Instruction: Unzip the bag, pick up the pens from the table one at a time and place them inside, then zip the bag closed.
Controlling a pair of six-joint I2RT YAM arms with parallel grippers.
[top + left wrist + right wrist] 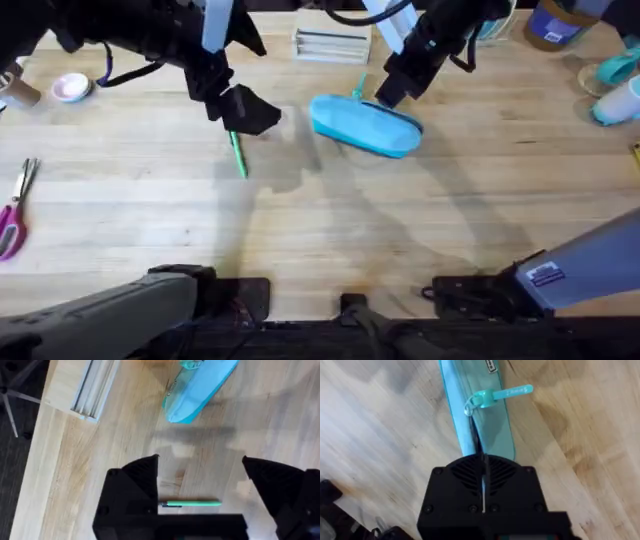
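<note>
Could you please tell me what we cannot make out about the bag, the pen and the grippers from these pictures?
- Bag: how far it is unzipped; in the right wrist view the right gripper covers the zip line below the pull.
- Pen: one end, behind a left gripper finger in the left wrist view; its upper end is under the gripper overhead.
- What the shut right gripper pinches: hidden by its own fingers.

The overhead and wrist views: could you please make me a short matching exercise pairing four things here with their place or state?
Things:
1. bag
2. pen
3. scissors
4. right gripper

Descriptions:
A. lying between open black fingers
B. pink-handled, at the table's left edge
C. shut, fingers together at the pouch
D. turquoise, lying mid-table

Pairs: 1-D, 2-A, 3-B, 4-C
</note>
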